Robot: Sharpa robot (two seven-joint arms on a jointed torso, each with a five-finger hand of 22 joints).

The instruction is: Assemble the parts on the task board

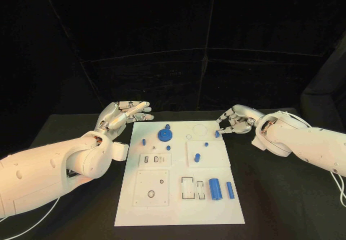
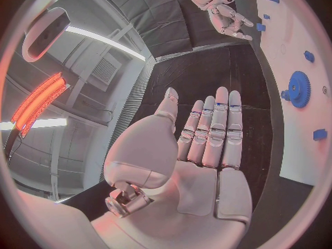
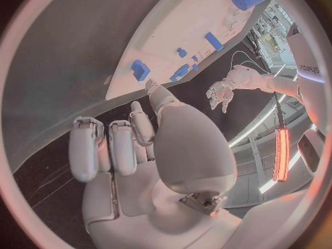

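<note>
Black table (image 1: 288,200), blue cylinder (image 1: 215,187) lengthwise on task board (image 1: 180,212)

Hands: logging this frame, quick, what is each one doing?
Left hand: open, fingers straight, holding nothing.
Right hand: nearly closed, fingers curled, fingertips at a small blue piece.

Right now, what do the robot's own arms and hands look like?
Both arms are smooth, rounded white shells. Each ends in a silver, many-fingered left hand or right hand with segmented metallic fingers and pale pads on the palm. Thin white cables trail from the left arm and right arm onto the black table.
</note>
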